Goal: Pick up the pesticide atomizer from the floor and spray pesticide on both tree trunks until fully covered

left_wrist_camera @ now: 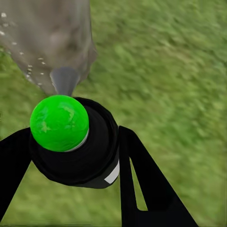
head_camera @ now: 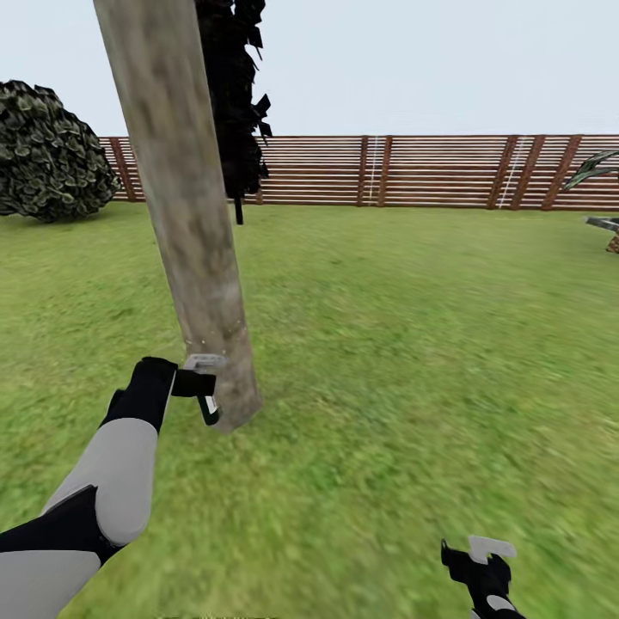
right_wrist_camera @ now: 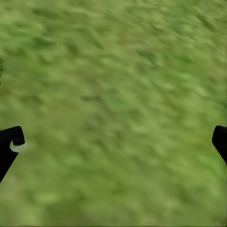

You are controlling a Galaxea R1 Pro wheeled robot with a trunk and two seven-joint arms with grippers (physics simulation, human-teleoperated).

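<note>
A thick pale grey-beige tree trunk (head_camera: 193, 232) rises at a slant from the lawn (head_camera: 404, 327), left of centre in the head view. My left gripper (head_camera: 206, 387) hangs right beside its base and is shut on the pesticide atomizer (left_wrist_camera: 71, 142), a black body with a bright green ball on top. Its grey nozzle (left_wrist_camera: 65, 80) points at the trunk (left_wrist_camera: 52, 38) from very close, and small droplets fleck the bark. At the lower right of the head view my right gripper (head_camera: 481, 554) is open over bare grass, its fingertips (right_wrist_camera: 12, 142) far apart.
A brown slat fence (head_camera: 430, 172) closes the lawn at the back. A round shrub (head_camera: 47, 155) stands at the far left, a black cone-shaped tree (head_camera: 236, 103) behind the trunk, and a short palm (head_camera: 597, 168) at the right edge. Open grass lies ahead and to the right.
</note>
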